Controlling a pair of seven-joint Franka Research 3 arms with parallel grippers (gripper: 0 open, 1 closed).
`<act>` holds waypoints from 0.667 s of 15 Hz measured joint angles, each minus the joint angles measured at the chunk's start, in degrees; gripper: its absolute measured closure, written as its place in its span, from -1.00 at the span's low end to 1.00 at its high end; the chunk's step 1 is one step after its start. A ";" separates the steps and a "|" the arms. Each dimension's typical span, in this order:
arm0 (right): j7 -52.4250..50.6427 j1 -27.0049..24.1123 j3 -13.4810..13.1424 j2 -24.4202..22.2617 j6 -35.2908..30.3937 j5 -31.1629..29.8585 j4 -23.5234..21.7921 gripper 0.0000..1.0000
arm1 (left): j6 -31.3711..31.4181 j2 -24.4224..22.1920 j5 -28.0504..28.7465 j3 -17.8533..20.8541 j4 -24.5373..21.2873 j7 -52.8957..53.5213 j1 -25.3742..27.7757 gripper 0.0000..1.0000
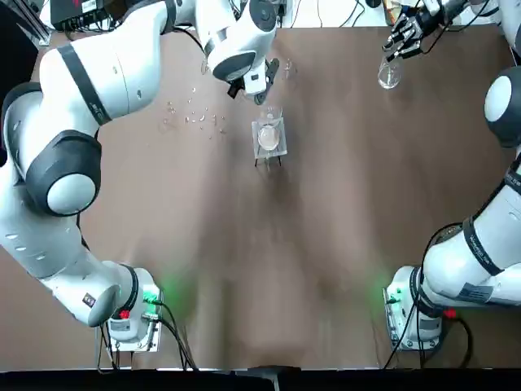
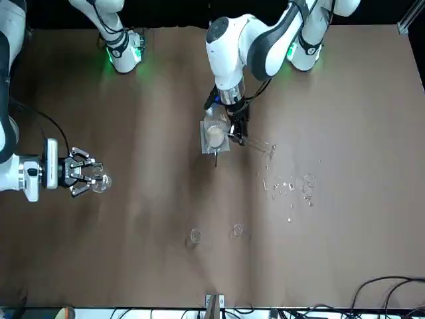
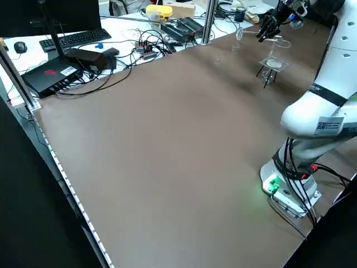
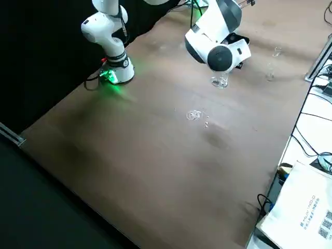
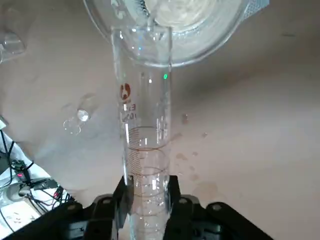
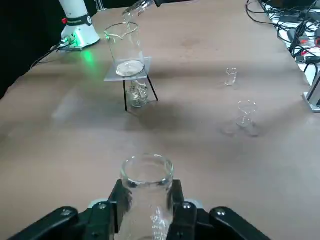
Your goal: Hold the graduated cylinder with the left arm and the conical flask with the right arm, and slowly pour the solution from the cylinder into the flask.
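Note:
My left gripper [image 5: 147, 187] is shut on the graduated cylinder [image 5: 145, 125], a slim clear tube with red markings. The cylinder lies nearly level, its mouth over the rim of a beaker, and its flared foot sticks out behind the gripper [image 2: 236, 129] in the front view. At the table's far right corner my right gripper [image 1: 403, 41] is shut on the neck of the conical flask [image 1: 389, 75]. The flask [image 6: 146, 172] is upright between the fingers, well apart from the cylinder. It is held clear of the table.
The clear beaker [image 1: 269, 134] stands on a white square stand with thin legs at the far middle. Drops of water [image 1: 195, 118] lie scattered to its left. Two tiny glass cups [image 2: 194, 236] [image 2: 237, 230] stand near the far edge. Cables and electronics lie beyond the table.

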 joint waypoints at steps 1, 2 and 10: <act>0.82 0.50 0.00 -0.03 0.25 -0.01 0.00 0.20 | -0.01 0.00 0.13 0.00 0.00 0.00 -0.07 0.31; 1.62 0.98 0.01 -0.12 0.54 -0.01 0.00 0.20 | -0.01 0.00 0.15 0.00 0.00 0.00 -0.22 0.31; 8.23 3.09 0.02 -3.64 0.43 -2.34 -0.01 0.20 | -0.45 0.00 0.18 0.07 0.03 -1.93 -0.63 0.31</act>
